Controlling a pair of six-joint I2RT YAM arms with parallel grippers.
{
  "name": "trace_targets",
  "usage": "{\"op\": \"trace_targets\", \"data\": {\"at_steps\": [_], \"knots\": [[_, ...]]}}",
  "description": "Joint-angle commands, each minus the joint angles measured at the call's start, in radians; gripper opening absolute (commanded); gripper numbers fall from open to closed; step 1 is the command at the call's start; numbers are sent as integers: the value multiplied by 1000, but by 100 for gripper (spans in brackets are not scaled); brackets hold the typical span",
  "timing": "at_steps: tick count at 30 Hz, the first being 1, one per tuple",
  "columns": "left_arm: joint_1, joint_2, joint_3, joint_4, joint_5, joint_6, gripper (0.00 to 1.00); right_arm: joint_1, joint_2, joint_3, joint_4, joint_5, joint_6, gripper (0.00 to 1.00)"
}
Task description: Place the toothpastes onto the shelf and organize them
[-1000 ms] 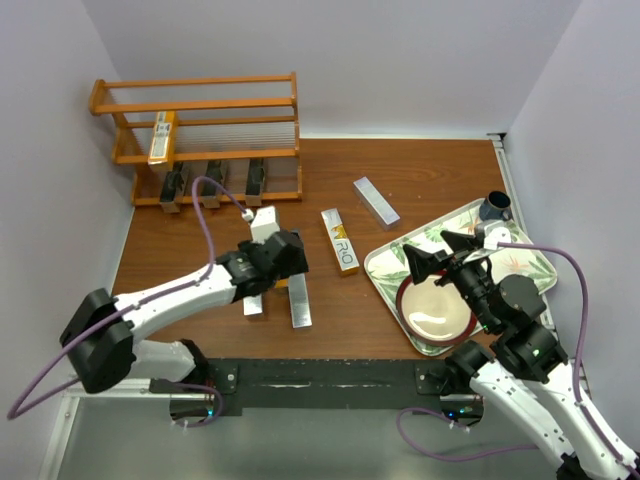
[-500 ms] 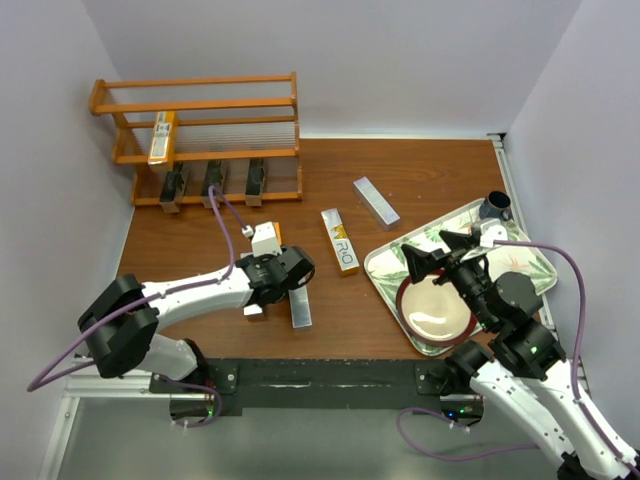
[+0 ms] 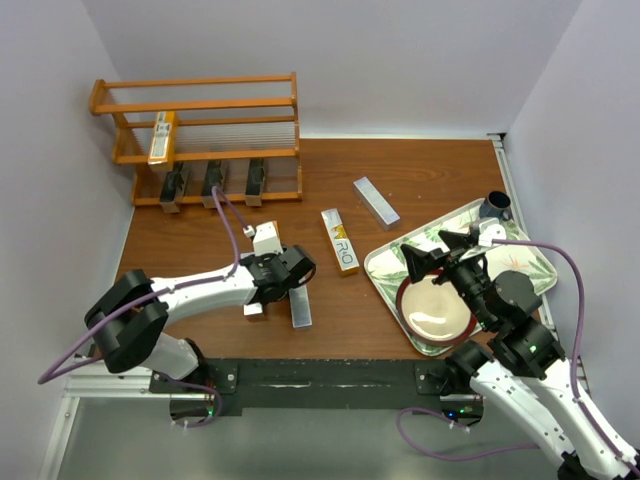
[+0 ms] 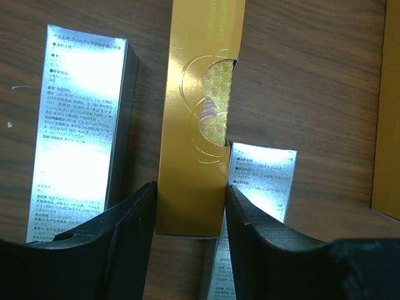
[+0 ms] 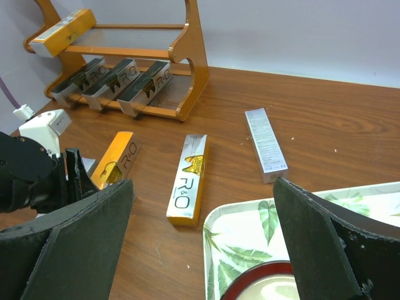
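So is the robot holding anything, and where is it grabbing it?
The left gripper has its fingers either side of one end of the gold box, but a real squeeze cannot be told. The right gripper holds nothing.

- Shelf [image 5: 187, 62] at top left, orange-brown, on the wooden table [image 5: 350, 131].
- Three black cartons [image 5: 112, 78] lie side by side on its bottom tier; one orange-and-white carton [image 5: 62, 31] sits on the tier above, at the left end.
- Gold-and-white carton [image 5: 187, 180] lies flat mid-table, apart from the rest.
- Silver carton [image 5: 265, 144] lies flat to its right, just beyond the leaf-patterned tray [image 5: 244, 231].
- Red-rimmed dish [image 5: 269, 284] is in the tray, cut off at the bottom edge.
- Orange carton [image 5: 114, 160] is at left, with the left gripper [image 5: 59, 178] at its near end; grip not readable here.
- Right gripper [image 5: 201, 187]: fingers spread wide, nothing between them.
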Motion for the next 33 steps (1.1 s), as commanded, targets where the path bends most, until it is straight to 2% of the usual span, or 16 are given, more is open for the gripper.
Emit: {"op": "trace_targets", "data": {"at_steps": [1,7,16,21,24,26,33], "knots": [[34,-17,-50,30,15,17,51,5,6,35,16,-8,-9,99],[77,-55,-87,53,40,55,52,3,8,35,16,-10,-10,99],[84,-57,-109,123,91,110,64,5,14,35,18,-18,-9,99],[84,-39,-95,125,77,130,64,7,14,35,16,-19,-9,99],[83,-16,-69,103,52,151,56,5,14,35,18,-19,-9,99],[81,7,-31,59,32,167,47,5,14,35,16,-18,-9,99],[35,70,107,-133,-95,176,34,5,23,35,19,-24,-9,98]]}}
